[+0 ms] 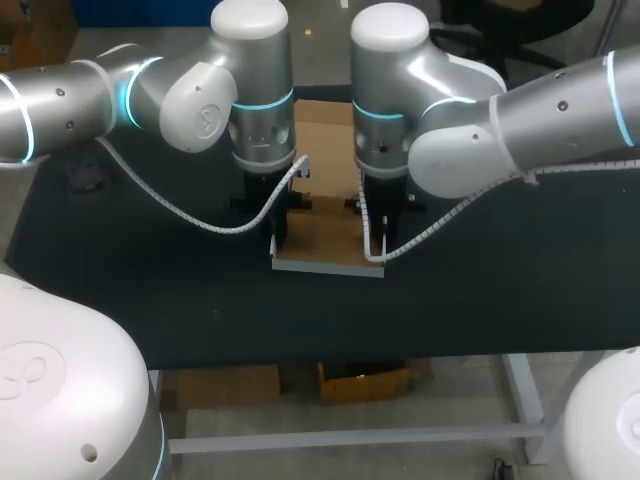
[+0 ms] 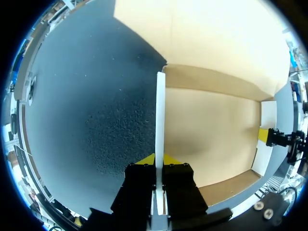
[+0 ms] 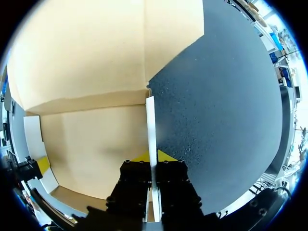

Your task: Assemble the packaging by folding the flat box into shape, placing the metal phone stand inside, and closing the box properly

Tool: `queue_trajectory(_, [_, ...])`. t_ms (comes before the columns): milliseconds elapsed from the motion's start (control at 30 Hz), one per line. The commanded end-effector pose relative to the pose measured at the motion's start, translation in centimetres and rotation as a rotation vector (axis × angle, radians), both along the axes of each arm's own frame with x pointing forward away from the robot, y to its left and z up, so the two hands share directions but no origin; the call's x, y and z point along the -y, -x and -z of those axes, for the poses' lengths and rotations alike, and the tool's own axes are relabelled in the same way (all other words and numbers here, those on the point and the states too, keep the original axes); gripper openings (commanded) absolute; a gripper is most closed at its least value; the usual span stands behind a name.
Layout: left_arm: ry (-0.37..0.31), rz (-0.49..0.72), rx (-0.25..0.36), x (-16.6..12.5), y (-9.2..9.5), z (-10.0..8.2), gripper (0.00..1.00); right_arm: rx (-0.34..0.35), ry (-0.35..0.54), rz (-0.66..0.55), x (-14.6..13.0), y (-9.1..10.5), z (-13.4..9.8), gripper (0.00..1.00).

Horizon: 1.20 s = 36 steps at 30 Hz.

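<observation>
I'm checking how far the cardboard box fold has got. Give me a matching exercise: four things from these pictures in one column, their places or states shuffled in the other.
Things:
1. left gripper
2. right gripper
3. brown cardboard box floor
4. black table top

Places or states:
A. bears the box
B. shut on the white-edged right wall
C. lies between the two upright walls
D. shut on the white-edged left wall

Pairs: 1-D, 2-B, 3-C, 4-A

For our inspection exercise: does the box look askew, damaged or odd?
Nothing stands out. The box lies square; the left gripper is shut on its upright left wall, the right gripper on its upright right wall; no tears show.
</observation>
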<state>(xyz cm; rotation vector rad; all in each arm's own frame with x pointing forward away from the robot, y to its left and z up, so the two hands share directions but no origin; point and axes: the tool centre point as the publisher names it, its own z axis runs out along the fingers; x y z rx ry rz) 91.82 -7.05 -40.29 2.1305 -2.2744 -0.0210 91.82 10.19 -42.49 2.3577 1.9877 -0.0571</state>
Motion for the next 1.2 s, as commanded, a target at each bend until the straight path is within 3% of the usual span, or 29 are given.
queue_trajectory(33, [-0.005,-0.001,0.0,-0.23,0.02,-0.05,0.0,0.074,0.202,0.214,-0.58,0.3,1.08,0.0])
queue_trajectory(667, [-0.005,-0.001,0.0,-0.23,0.02,-0.05,0.0,0.075,0.311,0.298,-0.6,0.52,1.03,0.0])
queue_trajectory(1200, [-0.005,-0.001,0.0,-0.23,0.02,-0.05,0.0,0.047,0.336,0.431,-0.13,0.59,0.62,0.0])
